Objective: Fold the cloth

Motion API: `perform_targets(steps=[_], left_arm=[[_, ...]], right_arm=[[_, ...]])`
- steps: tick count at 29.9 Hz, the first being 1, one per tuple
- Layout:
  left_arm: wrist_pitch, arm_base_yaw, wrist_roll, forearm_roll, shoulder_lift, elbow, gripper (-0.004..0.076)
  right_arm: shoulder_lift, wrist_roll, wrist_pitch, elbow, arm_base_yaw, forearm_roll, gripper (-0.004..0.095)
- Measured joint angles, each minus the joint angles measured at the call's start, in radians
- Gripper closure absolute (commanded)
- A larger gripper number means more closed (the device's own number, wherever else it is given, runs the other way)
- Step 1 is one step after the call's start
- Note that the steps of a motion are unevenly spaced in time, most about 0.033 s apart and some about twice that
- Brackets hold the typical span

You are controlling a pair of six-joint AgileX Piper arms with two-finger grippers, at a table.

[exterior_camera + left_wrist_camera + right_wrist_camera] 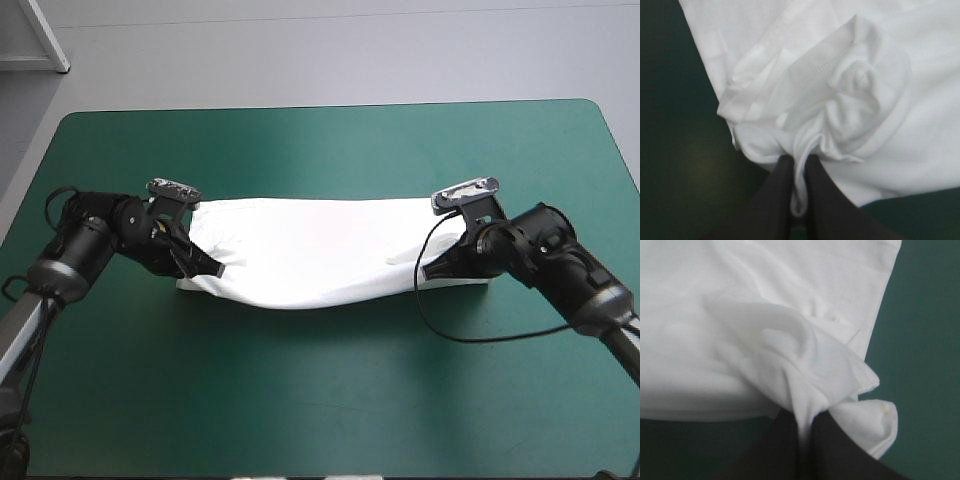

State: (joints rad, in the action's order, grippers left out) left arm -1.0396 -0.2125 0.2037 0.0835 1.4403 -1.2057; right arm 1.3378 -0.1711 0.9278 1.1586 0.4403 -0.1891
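Note:
The white T-shirt (315, 252) lies as a long folded band across the middle of the teal-green table, sagging toward the near side between the arms. My left gripper (207, 265) pinches its left end, and my right gripper (432, 270) pinches its right end. Seen from the left wrist, the black fingers (782, 192) are shut on a bunched fold of the T-shirt (840, 95), a hemmed edge just ahead. From the right wrist, the fingers (832, 445) are shut on a gathered corner of the T-shirt (740, 315).
Bare teal-green cover (320, 400) stretches on the near side of the T-shirt and also beyond it (330, 150) toward the far edge.

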Motion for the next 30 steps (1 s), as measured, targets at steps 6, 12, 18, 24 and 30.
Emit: perform_targets(steps=[6,12,18,24,30], left_arm=[[0.005,0.0,0.0,-0.019,0.131,-0.155,0.0703],[0.006,0.0,0.0,-0.038,0.253,-0.315,0.0703],[0.011,0.0,-0.034,-0.094,0.352,-0.43,0.0703],[0.058,0.0,-0.092,-0.224,0.377,-0.452,0.0702],[0.142,0.0,-0.099,-0.247,0.403,-0.453,0.0533]], right_arm=[[0.154,0.015,-0.021,0.143,-0.096,-0.009,0.0925],[0.268,0.102,-0.036,0.293,-0.16,0.075,0.0925],[0.394,0.15,-0.039,0.43,-0.168,0.118,0.0925],[0.52,0.171,-0.04,0.535,-0.168,0.165,0.0923],[0.575,0.195,-0.056,0.565,-0.168,0.206,0.0571]])
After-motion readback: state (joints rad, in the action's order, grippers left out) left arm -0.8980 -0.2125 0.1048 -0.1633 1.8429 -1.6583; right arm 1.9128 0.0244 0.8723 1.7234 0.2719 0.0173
